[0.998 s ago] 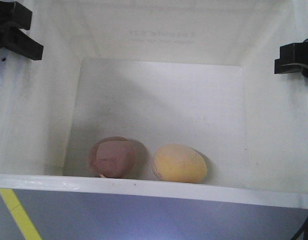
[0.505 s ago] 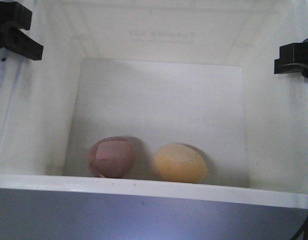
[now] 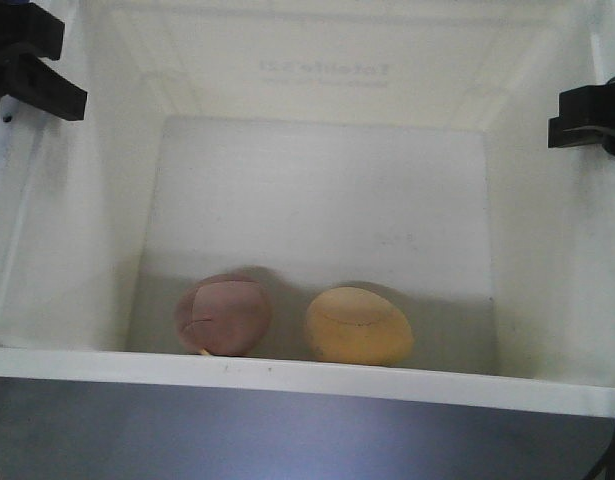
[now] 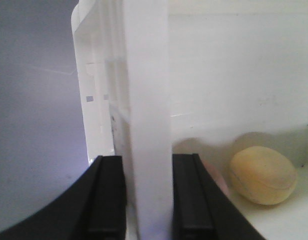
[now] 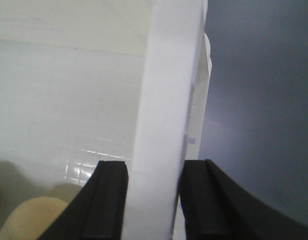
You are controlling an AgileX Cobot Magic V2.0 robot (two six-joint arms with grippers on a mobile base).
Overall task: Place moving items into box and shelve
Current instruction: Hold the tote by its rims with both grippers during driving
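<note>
- Nearest in the front-facing view: the long near rim of the large white rectangular plastic box (image 3: 287,378), which is open at the top. A plain grey surface (image 3: 287,440) shows below the rim.
- Just behind that rim, on the box floor: the pinkish-brown egg-shaped soft toy (image 3: 224,315) on the left and the pale yellow egg-shaped soft toy (image 3: 359,326) on the right. They lie side by side and apart, both close to the near wall. Seam lines cross the pinkish-brown toy, and a thin curved line crosses the top of the yellow one.
- Box floor beyond the toys: bare. A grid pattern on it is visible in the right wrist view.
- Left gripper (image 4: 147,200): closed onto the box's left side wall. One black finger (image 4: 106,200) is outside and the other inside. The wall stands upright and fills the gap between them.
- Right gripper (image 5: 156,200): clamped likewise on the right side wall, which fills the space between its black fingers (image 5: 111,200).
- Farthest: the far wall carries faint grey print (image 3: 322,68). It reads reversed from inside and is too faint to read.
</note>
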